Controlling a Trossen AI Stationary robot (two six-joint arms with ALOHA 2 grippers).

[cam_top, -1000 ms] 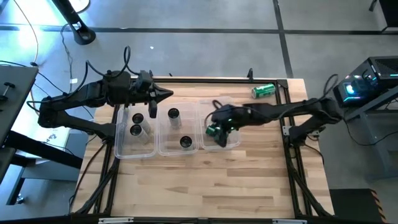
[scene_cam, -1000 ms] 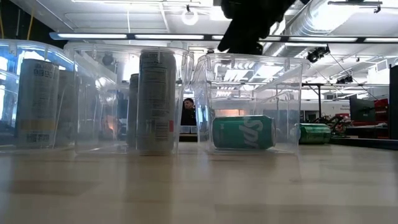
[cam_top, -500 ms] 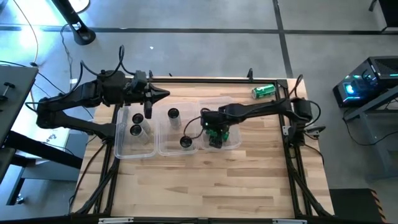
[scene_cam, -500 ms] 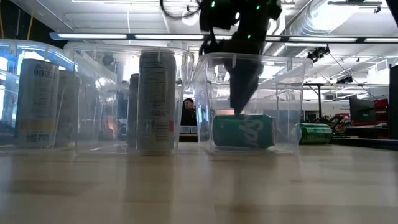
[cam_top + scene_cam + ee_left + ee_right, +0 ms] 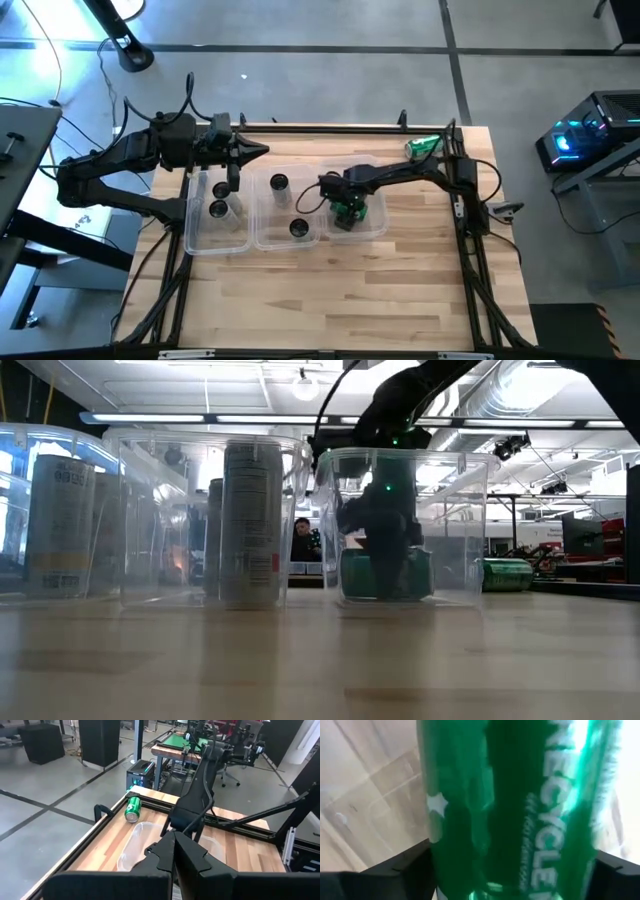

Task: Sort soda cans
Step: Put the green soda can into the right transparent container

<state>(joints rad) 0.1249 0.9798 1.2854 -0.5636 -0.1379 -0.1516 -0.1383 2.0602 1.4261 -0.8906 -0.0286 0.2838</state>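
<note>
A green soda can [image 5: 345,213] [image 5: 385,574] lies on its side on the floor of the right clear tub [image 5: 378,226]. My right gripper [image 5: 347,208] [image 5: 505,870] is open and lowered into that tub, one finger on each side of the can [image 5: 510,795]. A second green can [image 5: 423,146] [image 5: 132,809] lies on its side at the table's far right corner. Two pale cans [image 5: 279,183] stand in the middle tub, and pale cans [image 5: 218,209] stand in the left tub. My left gripper [image 5: 262,150] [image 5: 175,842] is shut, above the far rim of the left tubs. My right gripper straddles the green can's body [image 5: 470,820] from above, pointing down, with its fingers [image 5: 395,870] across the can's length. I cannot tell whether they touch it. The can lies on its side on the tub floor.
Three clear tubs stand side by side across the table's middle [image 5: 400,470]. The near half of the wooden table [image 5: 330,300] is bare. Black frame rails [image 5: 470,260] run along the table's sides. A person shows far behind the tubs [image 5: 302,540].
My right gripper has moved down into the right tub, ending around the green can. The green can has stayed on the tub floor.
</note>
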